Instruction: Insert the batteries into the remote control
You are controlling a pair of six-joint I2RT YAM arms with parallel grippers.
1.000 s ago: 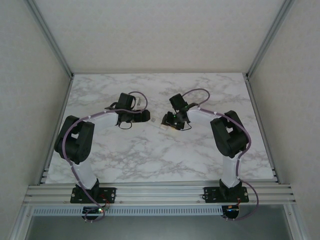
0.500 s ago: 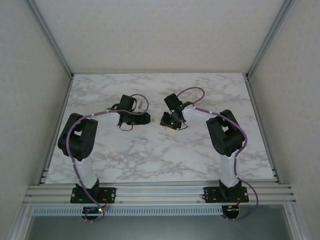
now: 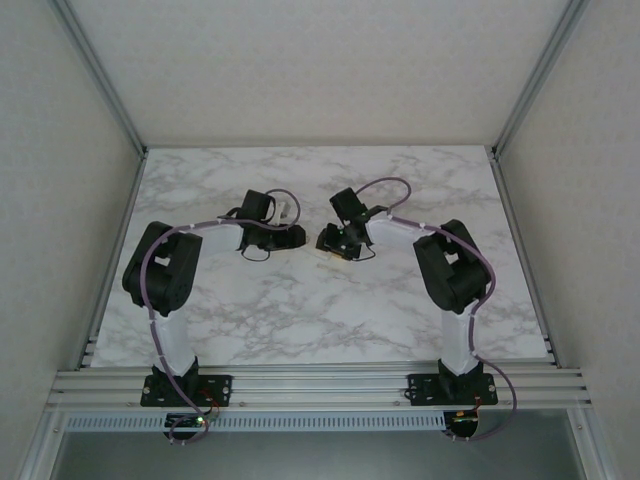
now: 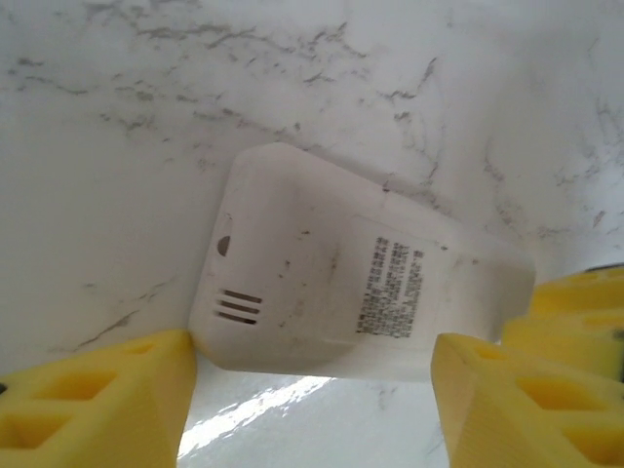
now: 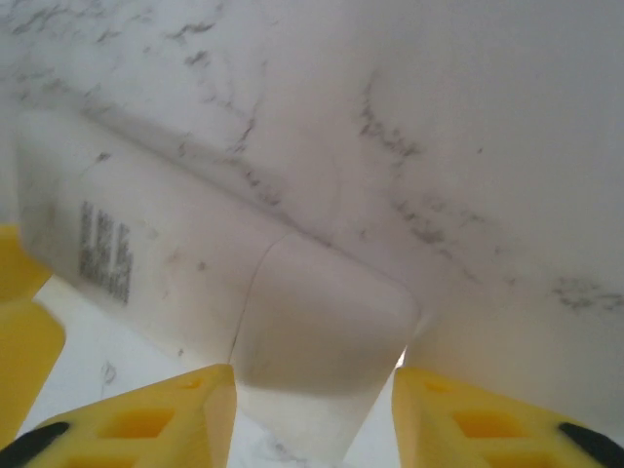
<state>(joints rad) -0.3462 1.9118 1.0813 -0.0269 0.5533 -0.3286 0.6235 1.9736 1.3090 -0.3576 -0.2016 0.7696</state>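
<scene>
Left wrist, remote [image 4: 331,292] on worktop, left claw [image 4: 312,363] open

Remote control [image 4: 312,292], back side: block of fine dark print [image 4: 388,289], too blurred to read. Same block in the right wrist view [image 5: 105,252], also unreadable.

Overhead view evenly lit, sharp, soft shadows. Both wrist views overexposed and washed out, close-range blur, glare patch on worktop [image 4: 253,409].
</scene>
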